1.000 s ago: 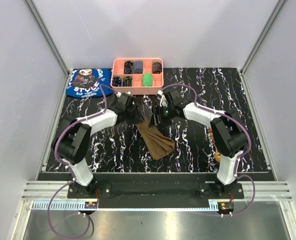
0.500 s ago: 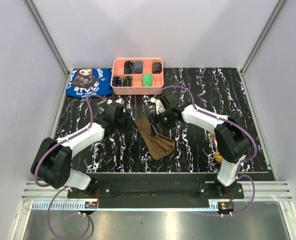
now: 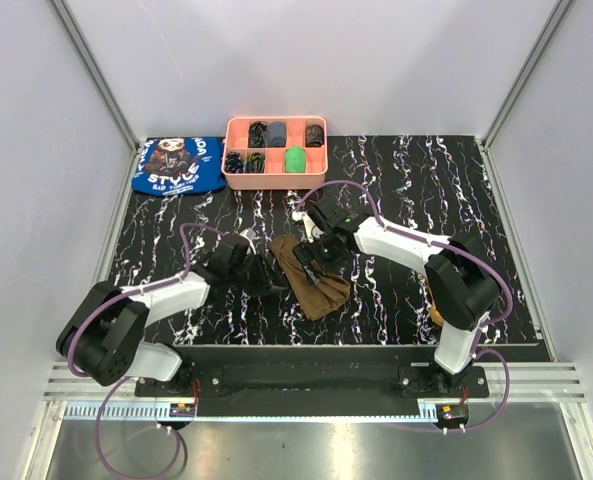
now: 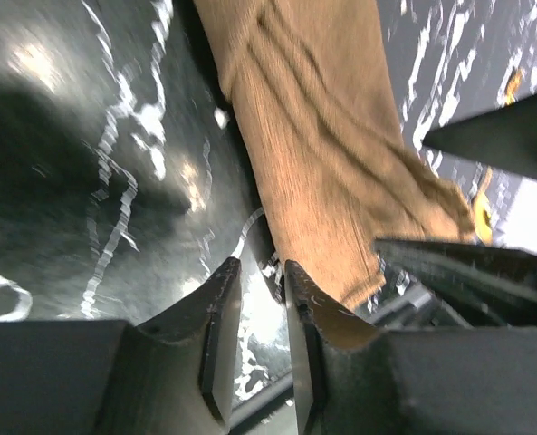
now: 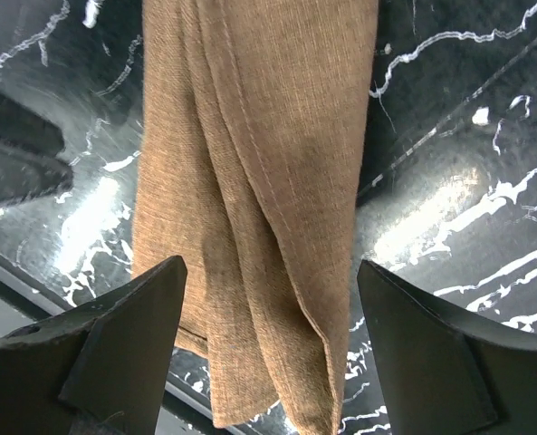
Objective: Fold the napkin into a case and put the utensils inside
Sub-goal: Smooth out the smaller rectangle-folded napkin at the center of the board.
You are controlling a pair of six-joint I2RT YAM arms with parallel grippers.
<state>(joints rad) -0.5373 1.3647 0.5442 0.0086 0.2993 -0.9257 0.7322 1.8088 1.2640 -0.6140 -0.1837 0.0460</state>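
Napkin (image 3: 309, 278) lies centre, folded to strip, no pocket yet. My right gripper (image 5: 268, 272) spread wide above it, empty. My left gripper (image 4: 261, 270) nearly together beside it, pinching nothing. Utensils (image 3: 437, 314) far right, not loaded.

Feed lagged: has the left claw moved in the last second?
Yes. The left claw pulled back toward the near edge, away from the pink tray.

The top camera sits high above and behind the arm bases, looking down and forward over the whole black, white-veined table (image 3: 426, 180). Each wrist camera rides close behind its own fingers. The one on the left hand (image 4: 261, 272) skims low across the surface. The one on the right hand (image 5: 268, 272) looks almost straight down. All three views share the folded olive-brown cloth napkin (image 3: 311, 275).
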